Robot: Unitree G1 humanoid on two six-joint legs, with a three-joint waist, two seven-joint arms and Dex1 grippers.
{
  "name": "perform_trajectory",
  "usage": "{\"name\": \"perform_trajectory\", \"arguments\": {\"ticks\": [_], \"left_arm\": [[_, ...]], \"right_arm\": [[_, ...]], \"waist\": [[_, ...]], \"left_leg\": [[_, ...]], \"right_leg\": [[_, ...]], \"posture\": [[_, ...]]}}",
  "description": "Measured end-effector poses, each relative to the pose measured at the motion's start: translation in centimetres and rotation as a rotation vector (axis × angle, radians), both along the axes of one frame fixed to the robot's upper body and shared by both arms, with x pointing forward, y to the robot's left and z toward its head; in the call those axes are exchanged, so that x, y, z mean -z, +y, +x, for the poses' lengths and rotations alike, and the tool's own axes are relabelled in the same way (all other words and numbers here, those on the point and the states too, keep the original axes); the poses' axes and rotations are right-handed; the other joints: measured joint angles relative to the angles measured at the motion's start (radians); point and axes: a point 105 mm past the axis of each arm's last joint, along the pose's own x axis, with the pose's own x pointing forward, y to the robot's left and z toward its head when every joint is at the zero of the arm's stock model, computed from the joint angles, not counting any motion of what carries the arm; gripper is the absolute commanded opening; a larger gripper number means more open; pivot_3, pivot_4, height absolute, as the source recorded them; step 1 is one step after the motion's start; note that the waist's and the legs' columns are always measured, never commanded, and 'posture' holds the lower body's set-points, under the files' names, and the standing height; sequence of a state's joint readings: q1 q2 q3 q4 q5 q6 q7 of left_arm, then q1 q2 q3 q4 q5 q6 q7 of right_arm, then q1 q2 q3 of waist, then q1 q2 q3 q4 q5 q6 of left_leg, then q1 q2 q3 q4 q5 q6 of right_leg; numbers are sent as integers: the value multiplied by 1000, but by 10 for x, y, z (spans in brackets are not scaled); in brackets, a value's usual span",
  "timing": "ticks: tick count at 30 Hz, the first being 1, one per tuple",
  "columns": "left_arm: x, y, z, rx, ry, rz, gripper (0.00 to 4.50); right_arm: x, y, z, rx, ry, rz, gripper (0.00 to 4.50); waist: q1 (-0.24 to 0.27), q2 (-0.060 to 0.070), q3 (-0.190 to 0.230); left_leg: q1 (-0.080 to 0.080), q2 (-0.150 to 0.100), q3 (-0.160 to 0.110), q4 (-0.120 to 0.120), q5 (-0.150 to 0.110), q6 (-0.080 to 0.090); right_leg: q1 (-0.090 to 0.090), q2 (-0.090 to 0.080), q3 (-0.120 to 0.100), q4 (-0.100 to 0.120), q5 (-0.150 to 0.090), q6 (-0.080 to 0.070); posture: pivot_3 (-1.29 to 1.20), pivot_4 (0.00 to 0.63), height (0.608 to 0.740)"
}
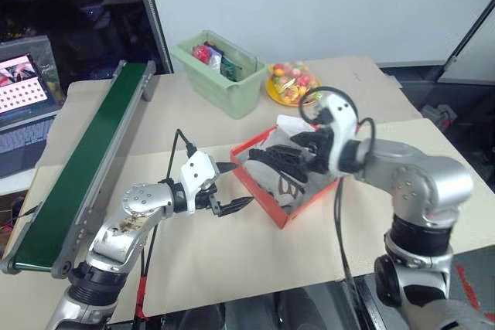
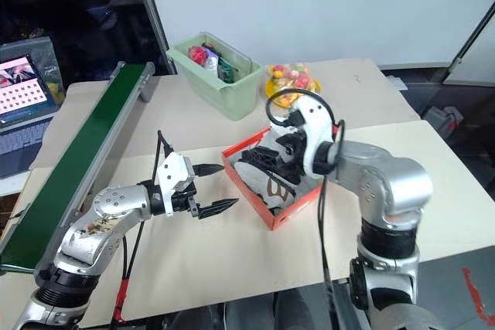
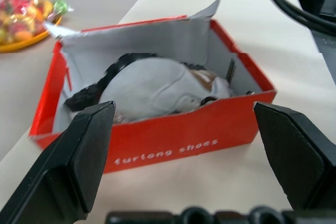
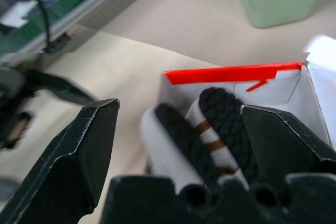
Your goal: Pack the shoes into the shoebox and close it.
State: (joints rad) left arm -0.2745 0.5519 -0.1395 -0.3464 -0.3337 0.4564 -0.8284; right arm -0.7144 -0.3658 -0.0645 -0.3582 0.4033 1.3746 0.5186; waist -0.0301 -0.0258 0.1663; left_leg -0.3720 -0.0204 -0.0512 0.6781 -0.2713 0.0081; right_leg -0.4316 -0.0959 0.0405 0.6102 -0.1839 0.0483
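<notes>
inside the red-orange shoebox [image 3: 173,140], off-white shoes [image 3: 157,90] show black soles.

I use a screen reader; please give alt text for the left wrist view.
An open red-orange shoebox holds an off-white sneaker on a beige table. The left gripper's black fingers stand wide apart before it.

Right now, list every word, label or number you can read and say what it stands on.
"furlong shoes": white print on the red side wall of the shoebox.
Dark marking on the side of a shoe in the box: not readable.
Laptop screen beside the conveyor: too small to read.
</notes>
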Motion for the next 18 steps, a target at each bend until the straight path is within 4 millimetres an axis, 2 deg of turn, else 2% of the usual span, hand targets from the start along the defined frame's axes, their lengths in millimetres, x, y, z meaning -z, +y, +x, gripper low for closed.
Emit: {"name": "perform_trajectory", "arguments": {"ticks": [5, 10, 14, 18], "left_arm": [[0, 1, 2, -11, 1, 0, 4500], [0, 2, 3, -17, 0, -1, 4500], [0, 2, 3, -20, 2, -1, 4500], [0, 2, 3, -24, 2, 0, 4500]], "right_arm": [[24, -11, 4, -13, 45, -127, 1719], [28, -4, 4, -50, 37, -142, 29], [29, 0, 2, -74, 42, -142, 10], [20, 10, 0, -124, 18, -137, 10]], "waist": [[9, 0, 0], [6, 0, 0], [6, 0, 0], [5, 0, 0]], "left_leg": [[-17, -3, 1, 1, 0, 0], [-15, -1, 1, 1, 0, 0], [-8, -1, 1, 1, 0, 0], [-5, -1, 1, 1, 0, 0]], "right_leg": [[-18, -3, 0, 0, 0, 1], [-18, -1, 0, 1, 0, 0], [-10, -1, 0, 0, 1, 0], [-8, 0, 0, 0, 1, 0]], "posture": [[0, 150, 740], [0, 150, 740], [0, 150, 740], [0, 150, 740]]}}
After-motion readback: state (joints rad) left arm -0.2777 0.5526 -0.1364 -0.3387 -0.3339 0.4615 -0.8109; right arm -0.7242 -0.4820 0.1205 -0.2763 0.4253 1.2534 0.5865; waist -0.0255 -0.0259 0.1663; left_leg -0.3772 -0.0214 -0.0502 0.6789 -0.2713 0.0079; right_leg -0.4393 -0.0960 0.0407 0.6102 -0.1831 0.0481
